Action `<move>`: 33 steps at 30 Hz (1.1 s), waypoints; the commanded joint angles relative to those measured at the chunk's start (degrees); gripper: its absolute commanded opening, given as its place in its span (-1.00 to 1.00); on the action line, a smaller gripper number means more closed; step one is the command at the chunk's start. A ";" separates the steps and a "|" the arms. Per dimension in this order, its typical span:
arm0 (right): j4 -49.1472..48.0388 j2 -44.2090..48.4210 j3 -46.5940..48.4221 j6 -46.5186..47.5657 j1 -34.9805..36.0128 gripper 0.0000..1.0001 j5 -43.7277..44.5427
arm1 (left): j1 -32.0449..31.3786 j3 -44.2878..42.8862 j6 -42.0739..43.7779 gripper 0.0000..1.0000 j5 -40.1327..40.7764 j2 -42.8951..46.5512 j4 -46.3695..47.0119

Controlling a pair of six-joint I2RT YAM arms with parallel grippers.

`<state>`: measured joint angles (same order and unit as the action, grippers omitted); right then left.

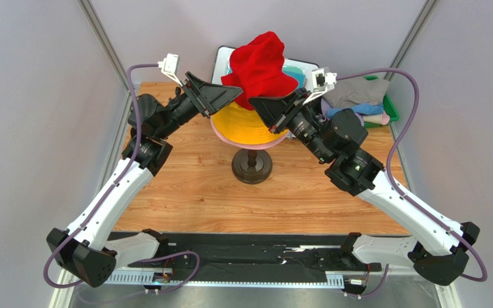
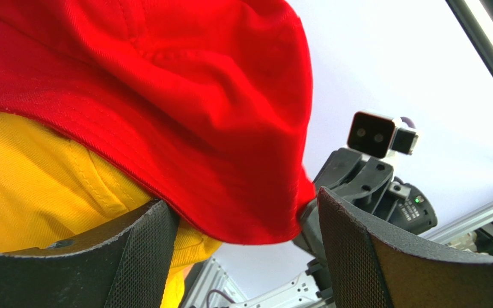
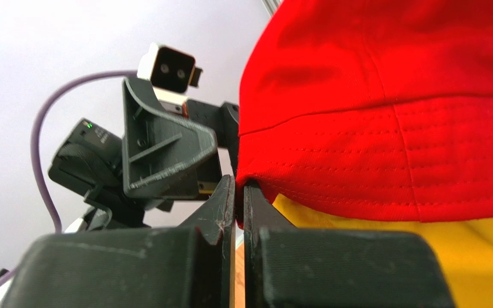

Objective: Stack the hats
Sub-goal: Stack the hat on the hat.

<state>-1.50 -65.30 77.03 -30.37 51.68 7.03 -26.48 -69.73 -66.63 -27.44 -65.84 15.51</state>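
Observation:
A red hat (image 1: 260,67) lies crumpled on top of an orange-yellow hat (image 1: 246,125), which sits over a pink hat (image 1: 219,133) on the stand. My right gripper (image 1: 259,106) is shut on the red hat's brim edge; in the right wrist view its jaws (image 3: 239,189) pinch the red hat (image 3: 390,115) just above the yellow hat (image 3: 474,256). My left gripper (image 1: 226,101) stands open on the other side. In the left wrist view the red hat's (image 2: 185,109) brim hangs between the spread fingers (image 2: 133,256) of the left gripper (image 2: 242,224), and the yellow hat (image 2: 37,186) rests against the left finger.
The stand's dark round base (image 1: 252,165) sits mid-table on the wood. A green bin (image 1: 392,106) at the back right holds several more hats, a lavender-grey one (image 1: 358,90) on top. A teal sheet with a white frame (image 1: 302,69) lies behind the stack.

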 commanded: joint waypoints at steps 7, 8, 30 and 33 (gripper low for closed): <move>0.01 2.98 -3.82 -0.74 0.53 -1.00 -2.37 | -0.15 1.18 -2.28 -0.06 2.39 0.80 4.01; -0.26 3.16 -4.34 -1.09 0.53 -1.00 -2.37 | -0.15 1.44 -2.19 -0.15 2.91 1.15 3.66; 13.07 6.68 1.96 5.66 -2.80 -0.18 3.96 | 1.34 3.65 10.99 -1.00 9.25 7.57 -9.96; 19.94 6.06 8.30 6.64 -8.07 0.31 2.65 | 2.13 2.50 13.10 -1.00 5.57 6.87 -11.99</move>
<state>11.11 -60.75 76.79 -27.51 48.97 8.47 -25.32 -65.34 -59.40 -19.20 -59.18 7.51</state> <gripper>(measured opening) 0.565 0.008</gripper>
